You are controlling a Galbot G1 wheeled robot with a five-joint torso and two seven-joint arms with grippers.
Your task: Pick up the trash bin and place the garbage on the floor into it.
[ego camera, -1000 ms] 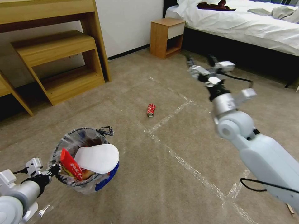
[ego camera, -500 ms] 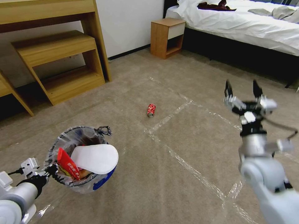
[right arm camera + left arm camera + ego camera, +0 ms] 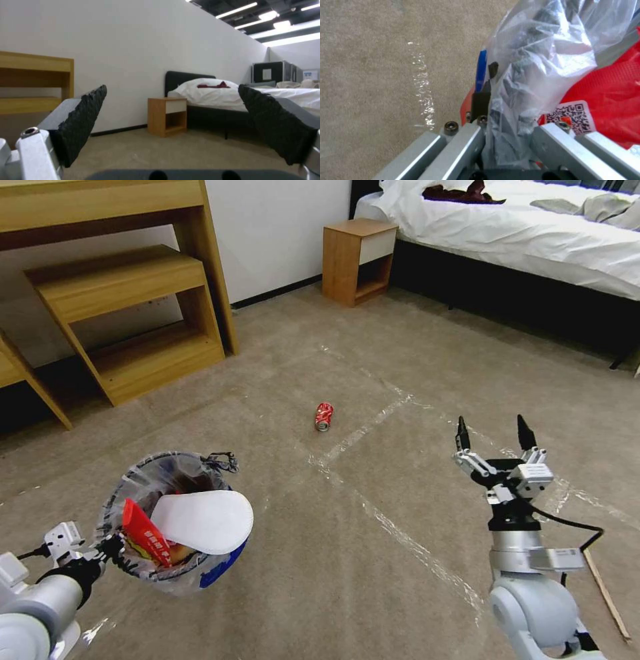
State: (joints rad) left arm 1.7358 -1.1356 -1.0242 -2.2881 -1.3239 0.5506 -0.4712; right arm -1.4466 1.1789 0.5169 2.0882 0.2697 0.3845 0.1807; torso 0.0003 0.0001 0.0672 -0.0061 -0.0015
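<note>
left gripper [image 3: 112, 549] pinched the trash bin [image 3: 175, 523] rim | right gripper [image 3: 495, 439] wide, empty | crushed red can [image 3: 323, 416] ahead, lying lengthwise away

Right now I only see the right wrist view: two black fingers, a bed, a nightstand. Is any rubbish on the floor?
Observer: Yes. In the head view a crushed red can lies on the carpet, to the left of the open, empty right gripper.
Operator: Where is the bin?
Observer: The left gripper is shut on the trash bin at its rim; a white insole and a red wrapper stick out of it.
Operator: Anything else lying around?
Observer: A wooden stick lies on the carpet beside the right arm.
</note>
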